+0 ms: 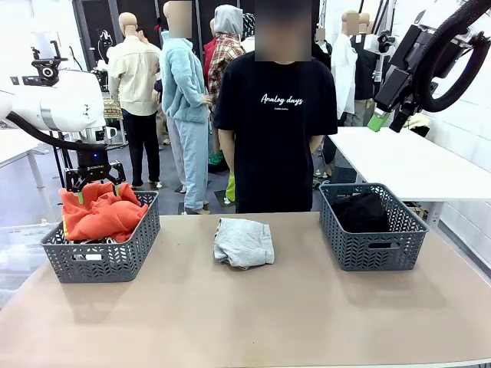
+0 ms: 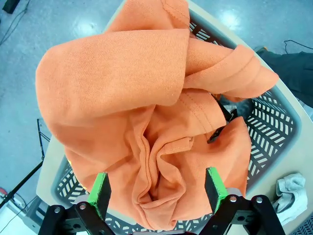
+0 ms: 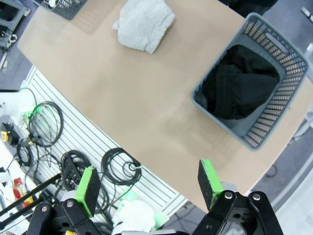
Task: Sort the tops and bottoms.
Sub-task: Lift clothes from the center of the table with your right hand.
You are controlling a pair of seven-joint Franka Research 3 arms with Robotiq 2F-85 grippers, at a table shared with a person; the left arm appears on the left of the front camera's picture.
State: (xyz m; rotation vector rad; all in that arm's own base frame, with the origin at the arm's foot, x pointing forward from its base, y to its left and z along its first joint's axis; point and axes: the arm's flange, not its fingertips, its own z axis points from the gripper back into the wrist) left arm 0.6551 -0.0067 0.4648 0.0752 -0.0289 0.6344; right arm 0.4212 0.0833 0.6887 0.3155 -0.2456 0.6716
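Observation:
An orange top (image 1: 100,215) is heaped in the left grey basket (image 1: 103,257). My left gripper (image 1: 96,182) hangs open just above it; in the left wrist view its green pads (image 2: 100,188) straddle the orange top (image 2: 146,112) without closing on it. A light grey top (image 1: 244,241) lies crumpled on the table's middle, also the light grey top (image 3: 144,22) in the right wrist view. The black bottoms (image 1: 360,211) lie in the right grey basket (image 1: 372,245). My right gripper (image 1: 387,119) is raised high at the right, open and empty, above the table's edge (image 3: 149,186).
A person in a black T-shirt (image 1: 276,123) stands at the far side, hands behind the back. The brown tabletop (image 1: 245,314) spreads between the baskets. Cables (image 3: 49,122) lie on a ribbed platform beside the table. A white table (image 1: 414,161) stands behind the right basket.

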